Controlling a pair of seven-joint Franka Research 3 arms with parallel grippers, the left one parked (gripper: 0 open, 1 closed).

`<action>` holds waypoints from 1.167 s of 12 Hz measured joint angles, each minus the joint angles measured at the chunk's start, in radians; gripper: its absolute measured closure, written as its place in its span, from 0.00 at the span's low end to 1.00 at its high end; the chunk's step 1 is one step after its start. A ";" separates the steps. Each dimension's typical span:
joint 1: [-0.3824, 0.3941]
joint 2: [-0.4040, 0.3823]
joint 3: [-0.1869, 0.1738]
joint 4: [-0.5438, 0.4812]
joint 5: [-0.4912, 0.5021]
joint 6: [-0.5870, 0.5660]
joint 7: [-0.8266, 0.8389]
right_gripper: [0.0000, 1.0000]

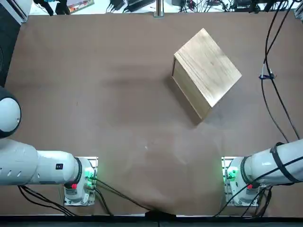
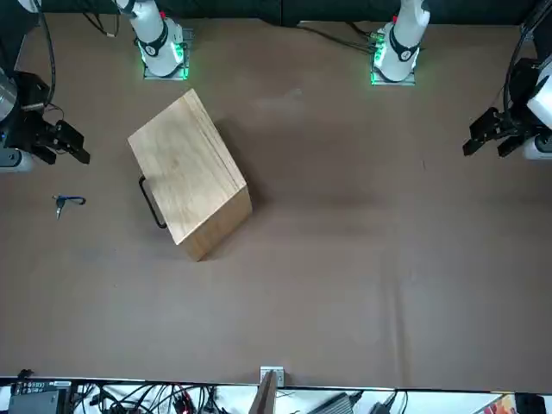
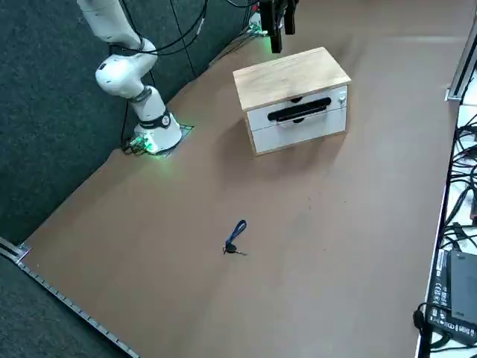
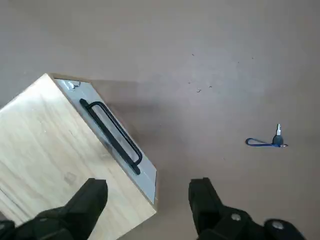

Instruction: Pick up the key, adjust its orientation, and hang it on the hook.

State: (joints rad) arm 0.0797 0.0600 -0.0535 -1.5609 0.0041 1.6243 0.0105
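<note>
On the bench [image 2: 345, 302], I observe the key [image 4: 278, 137] lying ungrasped beyond the box's [image 4: 65, 145] handle side, the right claw [image 4: 148, 186] spread wide and apart from it; pickup, turning and hanging all remain, I judge.

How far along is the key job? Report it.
Done: nothing visible yet; the key lies on the table, apart from the wooden box.
In hand: nothing; the right gripper is open above the table.
Left: picking up, orienting and hanging the key.
</note>
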 joint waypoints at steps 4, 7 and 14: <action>-0.002 0.001 0.000 0.000 0.000 0.000 0.000 0.00; -0.017 0.016 -0.001 -0.001 0.000 0.001 0.000 0.00; -0.137 0.085 -0.005 -0.001 -0.001 0.021 0.034 0.00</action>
State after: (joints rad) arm -0.0572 0.1446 -0.0584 -1.5618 0.0028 1.6453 0.0445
